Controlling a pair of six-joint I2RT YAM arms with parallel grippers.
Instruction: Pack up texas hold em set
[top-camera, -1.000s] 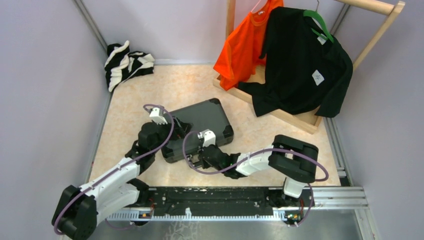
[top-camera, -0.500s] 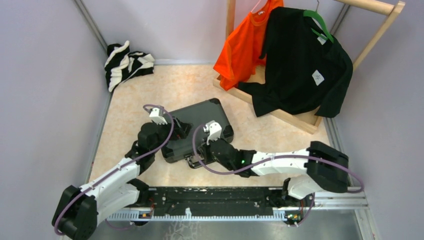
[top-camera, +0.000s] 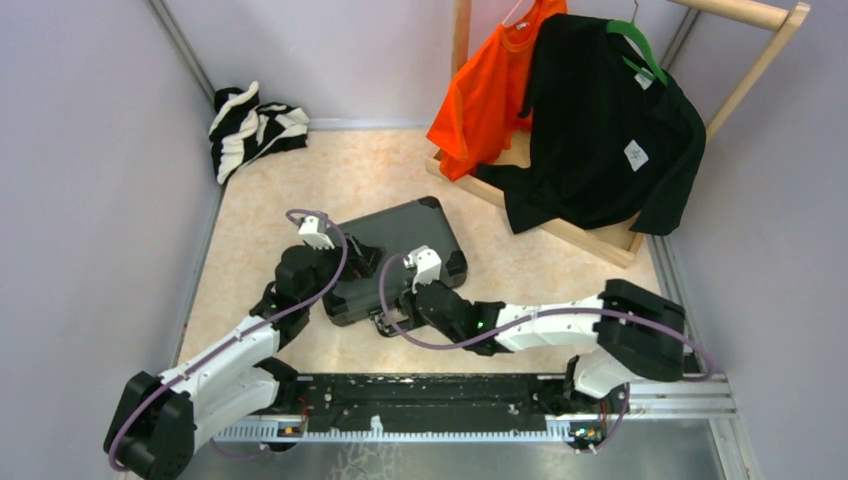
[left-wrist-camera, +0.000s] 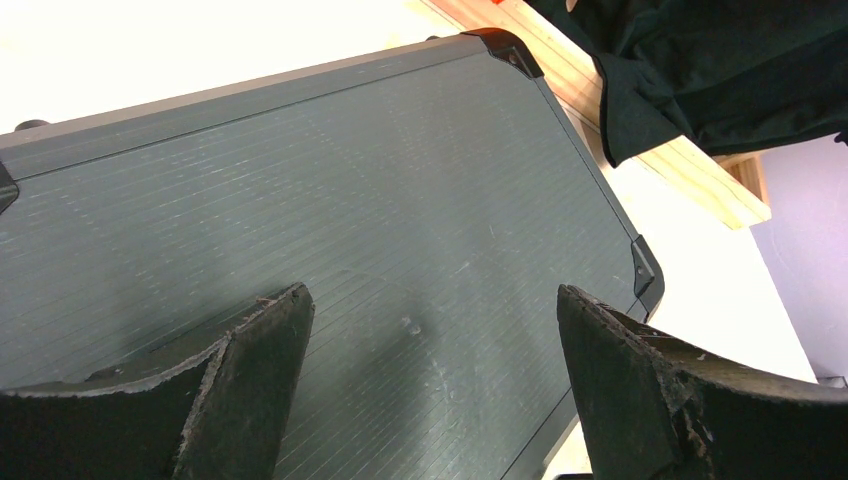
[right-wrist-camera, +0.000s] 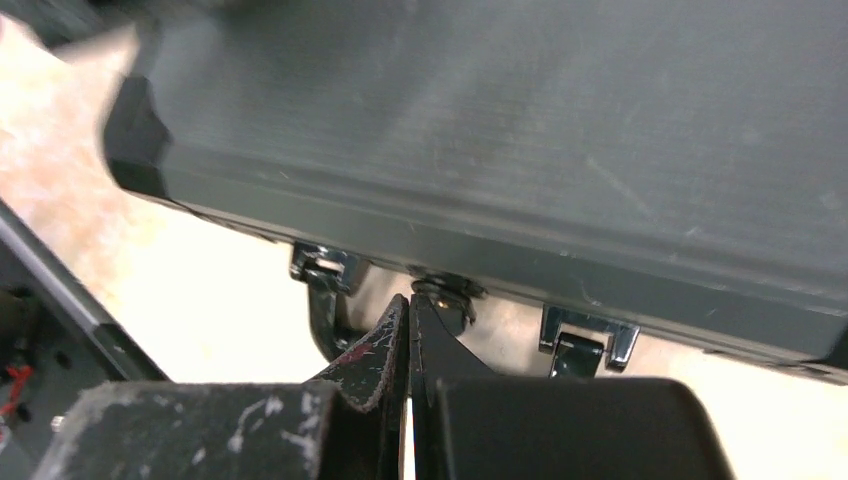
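Viewing from the top camera, the case (top-camera: 405, 235) lies shut and flat on the table (top-camera: 300, 180) at centre frame. The left gripper (top-camera: 358, 258) sits over the lid, and the right gripper (top-camera: 392, 320) is at the near edge.

Left wrist view: the left gripper (left-wrist-camera: 432, 310) has its jaws wide apart above the ribbed lid, holding nothing. The case (left-wrist-camera: 380, 190) fills much of the frame.

Right wrist view: the right gripper (right-wrist-camera: 410, 325) has its jaws pressed together. Its tips are at a fitting between the two handle mounts, below the case (right-wrist-camera: 500, 120) front wall. Whether any latches are fastened cannot be told.

Handling: the case is probably rigid, heavy if loaded, and slippery on the lid. Grip it at the edges or handle fitting, and push any latches with closed tips.
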